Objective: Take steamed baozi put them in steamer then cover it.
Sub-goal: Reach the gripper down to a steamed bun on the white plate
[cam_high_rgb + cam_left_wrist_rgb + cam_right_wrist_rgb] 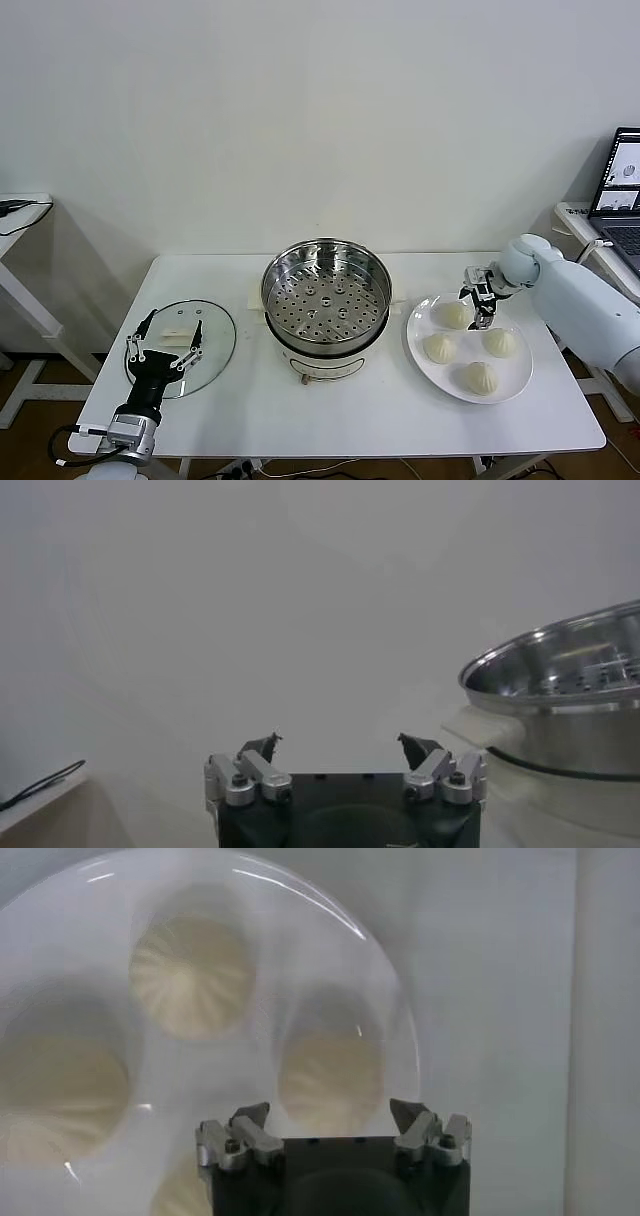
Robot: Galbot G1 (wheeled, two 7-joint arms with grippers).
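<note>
Several cream-white steamed baozi (452, 314) lie on a white plate (421, 327) at the table's right. My right gripper (479, 297) hangs open just above the rear-left bun, which shows between its spread jaws as the baozi (330, 1080) in the right wrist view. The steamer (326, 296) stands uncovered in the middle, its perforated tray bare; its rim (560, 670) shows in the left wrist view. The glass cover (212, 345) with a white handle lies flat at the table's left. My left gripper (165, 345) is open over the cover's handle, holding nothing.
A laptop (622, 190) sits on a side desk at the far right. Another small table edge (20, 205) juts in at the far left. A pale wall stands behind the white table (380, 410).
</note>
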